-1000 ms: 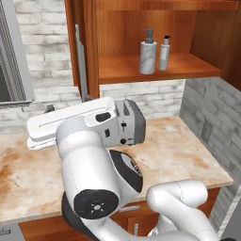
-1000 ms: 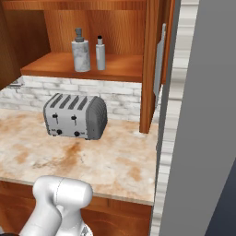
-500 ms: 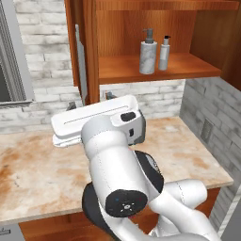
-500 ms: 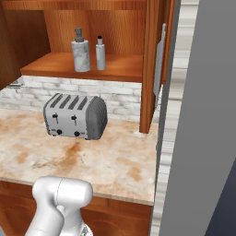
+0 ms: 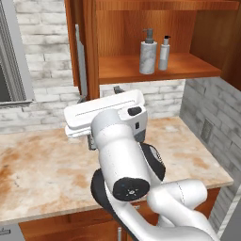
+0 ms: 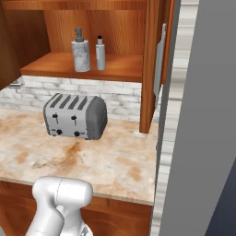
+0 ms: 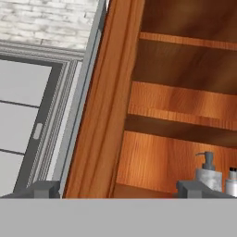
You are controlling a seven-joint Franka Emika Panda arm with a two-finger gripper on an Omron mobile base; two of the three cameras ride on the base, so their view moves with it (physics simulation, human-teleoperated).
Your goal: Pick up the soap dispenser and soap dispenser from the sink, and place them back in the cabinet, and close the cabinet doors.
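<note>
Gripper [image 7: 115, 189]: its 2 dark fingertips stand spread wide apart with nothing between them, pointed at the edge of the open left cabinet door [image 7: 99, 115]. From the left base camera the white arm covers most of the hand, so only the fingertips can be made out there.

Both soap dispensers stand upright on the lower board of the cabinet [image 5: 160, 70], just beside each other and apart from the gripper. The marbled dispenser [image 5: 148, 52] is the wider one, grey-white with a grey pump. The slim dispenser [image 5: 164, 52] is white with a black top.

Both cabinet doors stand open; the right door [image 6: 160, 64] shows edge-on with its silver bar handle.

The toaster [image 6: 75, 115] sits on the counter [image 6: 115, 161] below the cabinet; the arm hides part of it in the left base view.
</note>
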